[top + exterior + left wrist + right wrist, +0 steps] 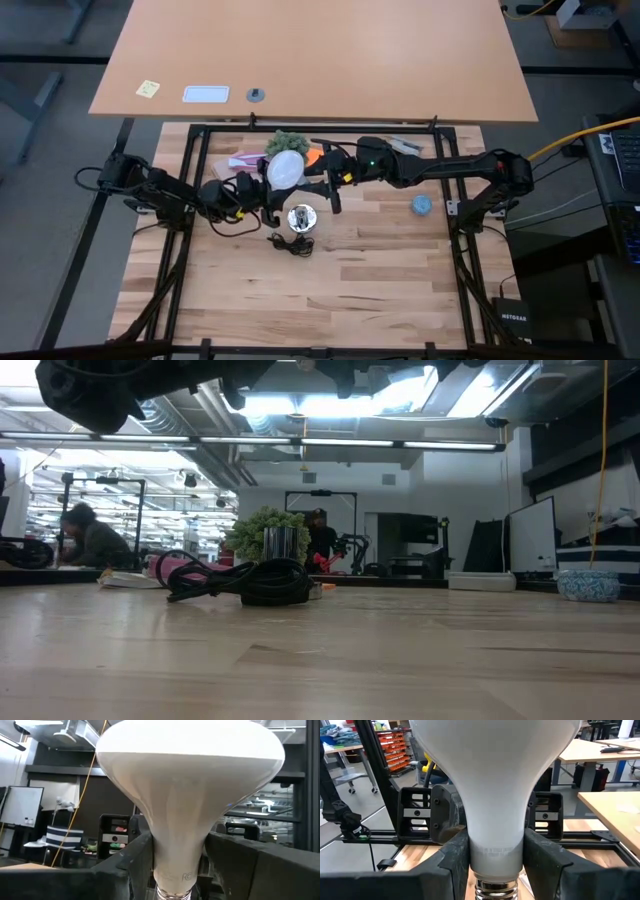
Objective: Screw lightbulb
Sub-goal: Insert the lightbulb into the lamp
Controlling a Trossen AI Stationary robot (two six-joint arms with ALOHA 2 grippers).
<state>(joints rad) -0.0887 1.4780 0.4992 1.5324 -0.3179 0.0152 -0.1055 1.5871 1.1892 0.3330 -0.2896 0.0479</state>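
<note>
The lightbulb (285, 168), frosted white with its dome up and its grey screw base (495, 890) down, hangs above the middle of the table between my two arms. My left gripper (179, 865) reaches it from the table's left and my right gripper (496, 860) from the table's right; both are shut on its neck. Below and slightly nearer, the round silver socket (301, 218) sits flat on the wood, its black cord (290, 243) coiled beside it. My left gripper pinches the bulb's narrow neck (172, 870), just above the screw base, between its two fingers. It comes from the table's left, slanting a little upward. The bulb stands upright, clear of the table. My right gripper pinches the same neck (495, 855) just above the metal thread, one finger on each side. It comes level from the table's right. The dome rises above the fingers.
A green plant-like clump (288, 140), a pink item (243, 160) and an orange item (313, 157) lie at the far side of the table. A small blue bowl (422, 205) sits at the right. The near half of the table is bare wood (320, 300).
</note>
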